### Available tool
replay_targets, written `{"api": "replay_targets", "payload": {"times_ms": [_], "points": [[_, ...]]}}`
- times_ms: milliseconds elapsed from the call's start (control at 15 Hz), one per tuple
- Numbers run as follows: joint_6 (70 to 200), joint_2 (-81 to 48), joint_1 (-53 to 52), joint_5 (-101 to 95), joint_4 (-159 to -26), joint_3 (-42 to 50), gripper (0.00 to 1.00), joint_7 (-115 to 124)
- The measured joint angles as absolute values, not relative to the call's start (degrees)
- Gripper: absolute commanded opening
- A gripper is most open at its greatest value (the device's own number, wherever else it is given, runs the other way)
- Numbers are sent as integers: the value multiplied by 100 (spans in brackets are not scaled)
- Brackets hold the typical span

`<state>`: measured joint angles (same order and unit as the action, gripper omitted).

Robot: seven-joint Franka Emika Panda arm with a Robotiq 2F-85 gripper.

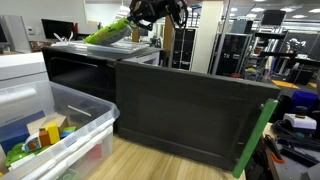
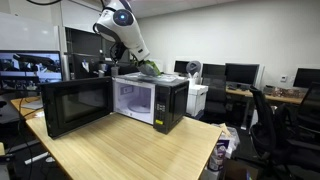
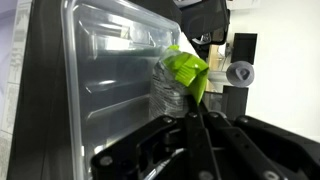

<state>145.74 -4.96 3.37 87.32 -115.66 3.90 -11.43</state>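
My gripper (image 3: 196, 104) is shut on a lime-green soft object (image 3: 186, 68) with a clear crinkled plastic part, pinching its edge. The object hangs just over a clear plastic tray on top of a black microwave (image 3: 100, 90). In an exterior view the green object (image 1: 108, 34) slopes down onto the microwave top (image 1: 95, 46) with the gripper (image 1: 143, 24) at its upper end. In an exterior view the gripper (image 2: 143, 62) and green object (image 2: 149, 68) are over the microwave (image 2: 170, 105). I cannot tell whether the object touches the top.
The microwave door (image 2: 75, 106) stands wide open; it fills the middle of an exterior view (image 1: 180, 110). A clear plastic bin (image 1: 60, 125) with several coloured items sits beside it. The microwave stands on a wooden table (image 2: 130, 150). Office chairs (image 2: 265, 115) and monitors stand behind.
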Motion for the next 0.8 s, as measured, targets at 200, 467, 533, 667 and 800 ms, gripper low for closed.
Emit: {"api": "replay_targets", "payload": {"times_ms": [200,467,533,667,800], "points": [[14647,-522,333,8676,-11566,382,46,-1143],[14698,-523,329,8254,-11566,380,76,-1054],[14698,-521,327,8162,-11566,379,83,-1024],[14698,-513,326,8017,-11566,378,99,-969],[14698,-500,325,7880,-11566,377,100,-946]]}}
